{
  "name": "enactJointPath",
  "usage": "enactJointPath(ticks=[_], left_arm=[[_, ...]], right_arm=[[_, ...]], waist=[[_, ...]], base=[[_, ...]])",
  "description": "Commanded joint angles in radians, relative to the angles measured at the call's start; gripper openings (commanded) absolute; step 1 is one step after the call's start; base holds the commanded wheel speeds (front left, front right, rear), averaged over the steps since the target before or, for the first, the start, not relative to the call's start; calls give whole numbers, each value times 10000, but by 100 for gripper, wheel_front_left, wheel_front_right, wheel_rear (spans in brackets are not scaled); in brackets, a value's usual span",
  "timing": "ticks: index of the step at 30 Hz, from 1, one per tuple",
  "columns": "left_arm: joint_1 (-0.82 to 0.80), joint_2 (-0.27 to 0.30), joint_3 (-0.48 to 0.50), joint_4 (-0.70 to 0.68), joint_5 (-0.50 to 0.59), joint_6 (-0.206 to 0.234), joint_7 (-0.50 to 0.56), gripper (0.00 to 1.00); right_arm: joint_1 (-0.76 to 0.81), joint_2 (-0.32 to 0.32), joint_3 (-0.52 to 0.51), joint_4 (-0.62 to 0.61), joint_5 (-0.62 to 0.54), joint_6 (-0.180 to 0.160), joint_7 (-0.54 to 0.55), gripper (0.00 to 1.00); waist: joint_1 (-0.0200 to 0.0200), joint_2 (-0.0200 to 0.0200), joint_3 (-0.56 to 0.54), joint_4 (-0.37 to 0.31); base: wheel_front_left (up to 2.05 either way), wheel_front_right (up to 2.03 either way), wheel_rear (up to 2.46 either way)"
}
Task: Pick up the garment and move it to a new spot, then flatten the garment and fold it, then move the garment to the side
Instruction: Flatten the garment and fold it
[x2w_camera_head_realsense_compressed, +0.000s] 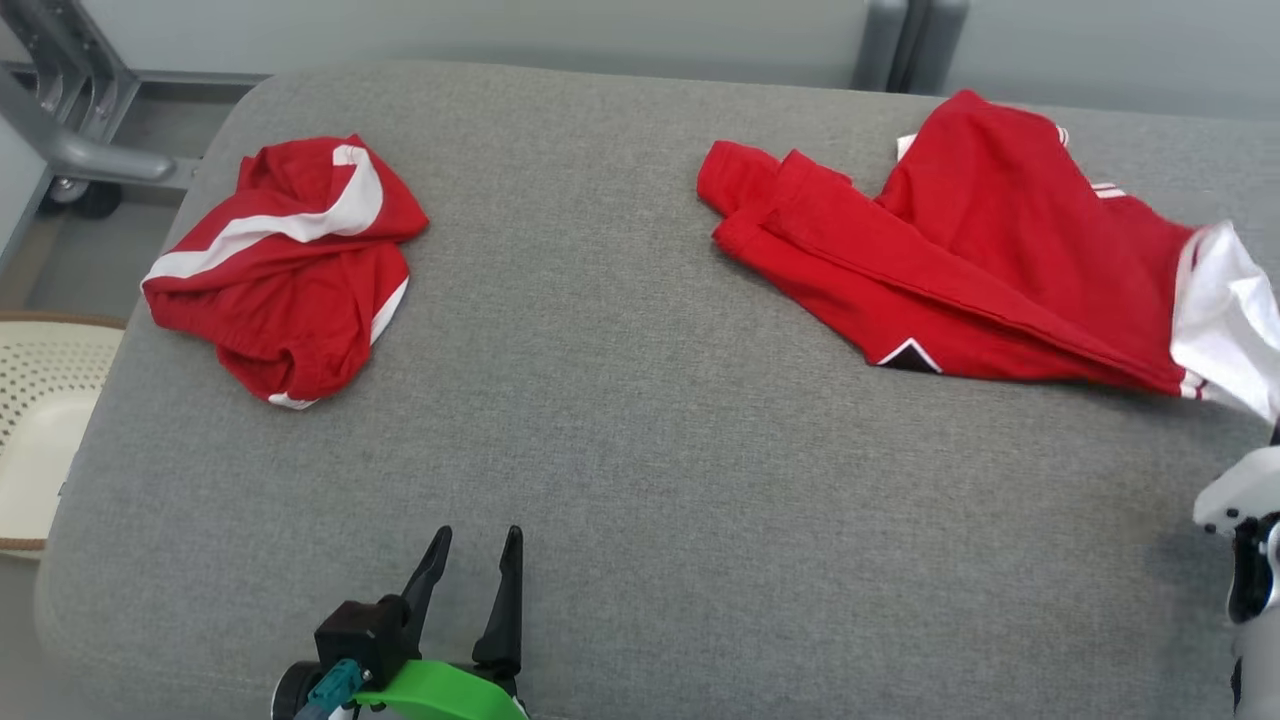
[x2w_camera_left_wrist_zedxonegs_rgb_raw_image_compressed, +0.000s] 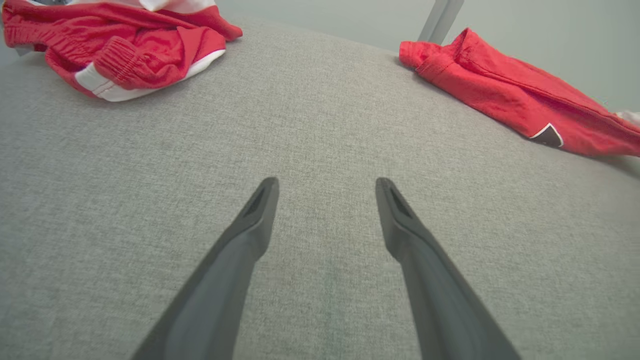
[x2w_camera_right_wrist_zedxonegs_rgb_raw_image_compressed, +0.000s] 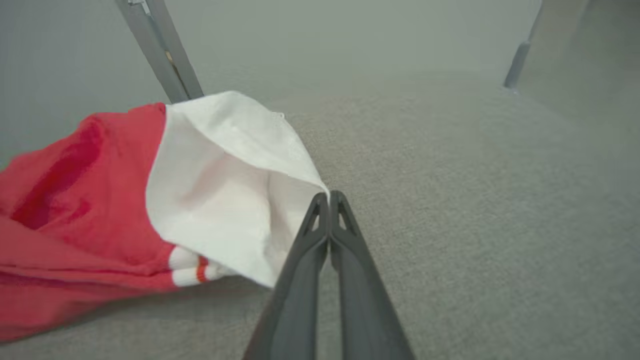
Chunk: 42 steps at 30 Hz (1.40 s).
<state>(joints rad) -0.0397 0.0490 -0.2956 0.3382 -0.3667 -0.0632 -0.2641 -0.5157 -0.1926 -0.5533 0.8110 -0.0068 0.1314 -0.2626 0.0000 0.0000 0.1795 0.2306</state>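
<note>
The garment (x2w_camera_head_realsense_compressed: 980, 250), red with a white end, lies on the far right part of the desk (x2w_camera_head_realsense_compressed: 640, 450). Its long axis runs slantwise from a bunched red end near the desk's far middle down to the white end (x2w_camera_right_wrist_zedxonegs_rgb_raw_image_compressed: 225, 175) at the desk's right edge. The right pincer (x2w_camera_right_wrist_zedxonegs_rgb_raw_image_compressed: 329, 197) is at that white end, fingers pressed together. A corner of the white cloth runs to their tips, so it looks pinched there, though the hold seems thin. The left pincer (x2w_camera_head_realsense_compressed: 478, 532) hovers at the desk's near edge, left of middle, spread wide and holding nothing, well apart from the garment. A second crumpled red and white piece (x2w_camera_head_realsense_compressed: 290, 270) sits on the desk's far left part. The right arm is much the nearer, so the lift should fall to it, with the cloth trailing lengthwise behind the held end.
</note>
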Motion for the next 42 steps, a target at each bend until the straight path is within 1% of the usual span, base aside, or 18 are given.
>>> enactJointPath(ticks=[1,4,5,6,10,14,16,21,26,31,37,42], left_arm=[[143,28,54,35,108,-77,-3,100],[207,28,140,68,172,-121,-3,100],[236,28,158,89,188,-134,-3,100],[254,28,169,106,209,-155,-3,100],[306,29,217,141,236,-169,-3,100],[441,29,288,153,204,-157,-3,100],[587,29,343,136,198,-157,-3,100],[600,29,283,176,255,-204,-2,100],[580,29,245,182,275,-178,-2,100],[640,29,251,202,290,-178,-2,100],[566,28,240,238,310,-189,-2,100],[565,29,281,228,312,-204,-2,100]], right_arm=[[460,140,-225,-57,189,-14,-29,0],[989,363,-738,-69,445,-14,-30,0],[1167,449,-946,-6,532,-14,-30,31],[1341,507,-1162,29,576,-14,-30,100],[1855,784,-1854,-333,524,-12,-30,100],[2322,990,-2064,-1102,375,-12,-30,100],[2473,1155,-1696,-1543,339,-12,-31,100],[2319,1264,-765,-1918,488,-12,-29,100],[2149,1305,-239,-1627,579,-14,-31,100],[1957,1260,72,-885,527,-12,-31,100],[1781,1136,-173,-182,293,-14,-29,100],[1702,1101,-580,62,107,-14,-31,100]], waist=[[0,0,-514,-594],[0,0,-686,-949],[0,0,-737,-1052],[0,0,-783,-1151],[0,0,-966,-1451],[0,0,-1165,-1689],[0,0,-1256,-1802],[0,0,-1310,-1744],[0,0,-1322,-1479],[0,0,-1234,-1177],[0,0,-1098,-938],[0,0,-1015,-823]], base=[[0,0,0],[0,0,0],[0,0,0],[0,0,0],[0,0,0],[0,0,0],[0,0,0],[0,0,0],[0,0,0],[0,0,0],[0,0,0],[0,0,0]])
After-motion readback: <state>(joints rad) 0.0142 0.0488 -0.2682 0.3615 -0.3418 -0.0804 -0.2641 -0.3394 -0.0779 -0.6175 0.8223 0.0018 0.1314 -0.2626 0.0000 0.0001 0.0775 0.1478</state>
